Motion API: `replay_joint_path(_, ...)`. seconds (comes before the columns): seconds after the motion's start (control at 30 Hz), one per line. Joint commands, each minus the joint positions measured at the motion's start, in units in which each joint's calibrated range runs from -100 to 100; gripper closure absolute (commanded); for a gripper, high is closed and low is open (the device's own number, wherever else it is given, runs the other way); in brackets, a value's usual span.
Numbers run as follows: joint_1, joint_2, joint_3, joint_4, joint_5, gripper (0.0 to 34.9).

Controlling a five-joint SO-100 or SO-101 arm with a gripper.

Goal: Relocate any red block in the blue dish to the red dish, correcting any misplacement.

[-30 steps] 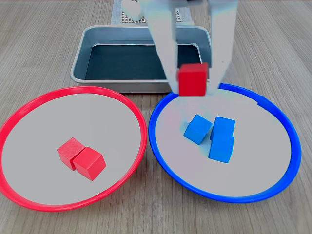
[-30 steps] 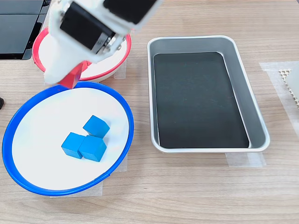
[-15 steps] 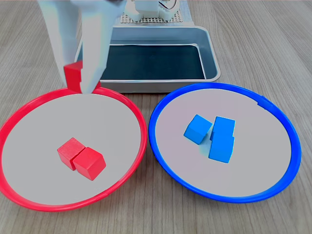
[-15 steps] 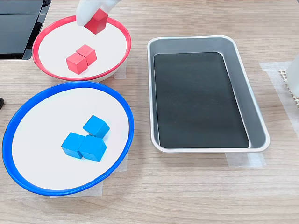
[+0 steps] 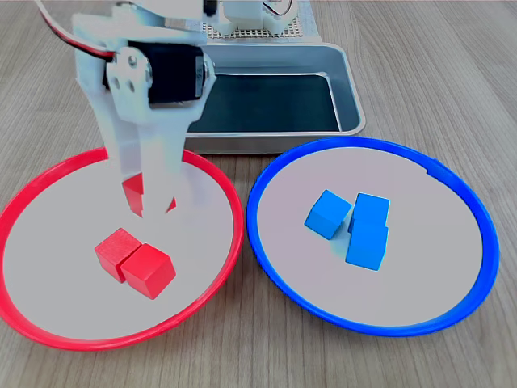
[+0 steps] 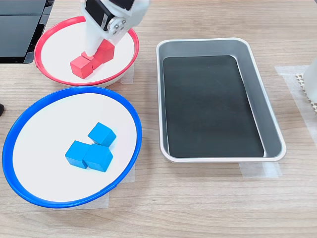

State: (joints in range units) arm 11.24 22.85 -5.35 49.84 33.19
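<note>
Pincer (image 5: 151, 198) clasping red block (image 6: 106, 51) over red dish (image 5: 212, 174).

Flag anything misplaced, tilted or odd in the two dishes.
Nothing stands out. The blue dish holds only three blue cubes, clustered together. The red dish holds two red cubes side by side, and the pincer holds a third red block low over that dish. The metal tray is empty.
</note>
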Motion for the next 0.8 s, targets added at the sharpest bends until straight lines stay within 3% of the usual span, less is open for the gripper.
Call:
replay_joint_path(0.0, -0.93, 1.16, -3.79, 0.31, -0.24, 34.6)
replay_joint_path(0.5, -2.82, 7.90, -7.71, -0.02, -0.20, 32.8)
replay_joint_path(0.77, -1.97, 8.84, -9.53, 0.72, 0.00, 26.3)
